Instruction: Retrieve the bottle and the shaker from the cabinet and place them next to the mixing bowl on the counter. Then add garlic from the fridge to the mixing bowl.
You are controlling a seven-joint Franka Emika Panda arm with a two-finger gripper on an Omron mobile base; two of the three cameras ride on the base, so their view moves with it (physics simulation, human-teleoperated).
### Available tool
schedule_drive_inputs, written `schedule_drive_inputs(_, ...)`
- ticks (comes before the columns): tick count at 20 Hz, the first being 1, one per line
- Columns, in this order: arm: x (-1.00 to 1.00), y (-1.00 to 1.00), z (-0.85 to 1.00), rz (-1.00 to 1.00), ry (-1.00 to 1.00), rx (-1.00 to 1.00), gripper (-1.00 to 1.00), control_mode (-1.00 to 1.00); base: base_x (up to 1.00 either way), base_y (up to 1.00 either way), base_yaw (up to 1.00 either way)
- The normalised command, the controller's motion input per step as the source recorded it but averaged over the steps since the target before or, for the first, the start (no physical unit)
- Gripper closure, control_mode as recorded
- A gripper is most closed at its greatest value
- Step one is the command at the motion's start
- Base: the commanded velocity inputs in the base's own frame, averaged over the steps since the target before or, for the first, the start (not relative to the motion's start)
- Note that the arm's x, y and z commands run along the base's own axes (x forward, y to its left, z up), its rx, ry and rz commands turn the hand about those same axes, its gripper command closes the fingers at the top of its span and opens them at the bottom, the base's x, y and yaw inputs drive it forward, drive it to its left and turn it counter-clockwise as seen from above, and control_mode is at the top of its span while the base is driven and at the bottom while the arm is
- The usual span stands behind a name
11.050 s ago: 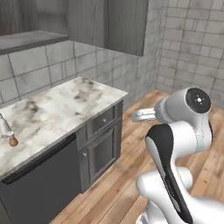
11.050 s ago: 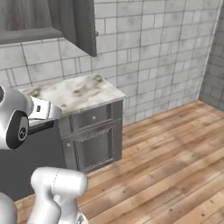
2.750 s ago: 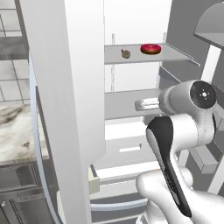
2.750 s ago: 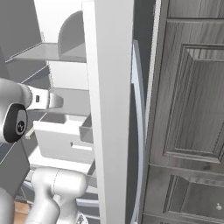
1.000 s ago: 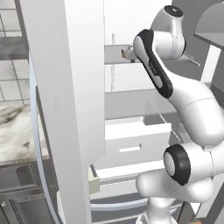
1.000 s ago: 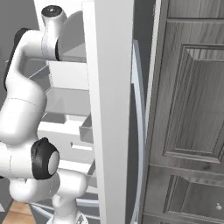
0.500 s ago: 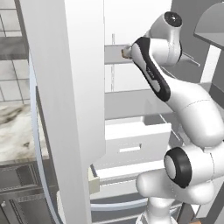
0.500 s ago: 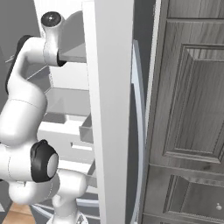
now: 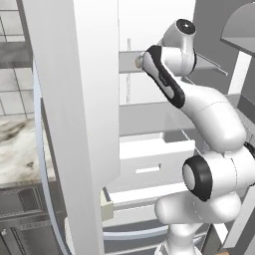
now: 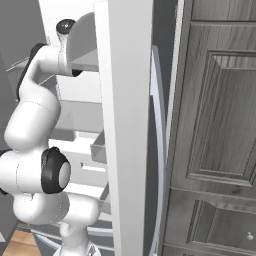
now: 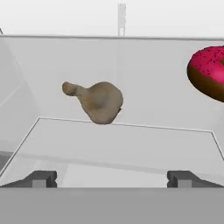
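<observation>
The garlic [image 11: 99, 102], a tan-brown bulb with a short stem pointing left, lies on a glass shelf [image 11: 122, 144] inside the open fridge [image 9: 79, 99]. My gripper [image 11: 113, 178] is open, level with the shelf's front edge. The bulb sits a little way ahead of it and slightly left of centre. Nothing is between the fingertips [image 11: 41, 177]. In the left base view my arm reaches up to the upper shelf [image 9: 129, 62]. A strip of the marble counter [image 9: 15, 154] shows to the left of the fridge door.
A pink-frosted doughnut [image 11: 208, 72] rests on the same shelf, to the right of the bulb. White drawers [image 9: 149, 162] stick out below my arm. The open fridge door [image 10: 125, 125] stands close beside it, with a dark wood cabinet front [image 10: 215, 125] on the right.
The base has driven from the counter to the open fridge. My arm rose to the upper shelf, and over the last second the hand edged closer to the garlic.
</observation>
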Motion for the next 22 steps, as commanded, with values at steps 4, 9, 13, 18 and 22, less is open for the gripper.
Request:
schedule_drive_inputs(4,0.41,0.02,0.0,0.0,0.04,0.0,-1.0,-1.0,0.0,0.0,0.0)
schedule_drive_inputs(9,0.17,0.18,-0.01,-0.01,-0.03,0.0,-1.0,-1.0,0.0,0.0,0.0)
schedule_drive_inputs(13,0.23,0.21,0.0,0.0,-0.01,0.0,-1.0,-1.0,0.0,0.0,0.0)
schedule_drive_inputs(18,0.43,0.12,0.0,-0.01,0.0,0.0,-1.0,-1.0,0.0,0.0,0.0)
schedule_drive_inputs(22,0.48,0.01,0.0,-0.01,0.0,0.0,-1.0,-1.0,0.0,0.0,0.0)
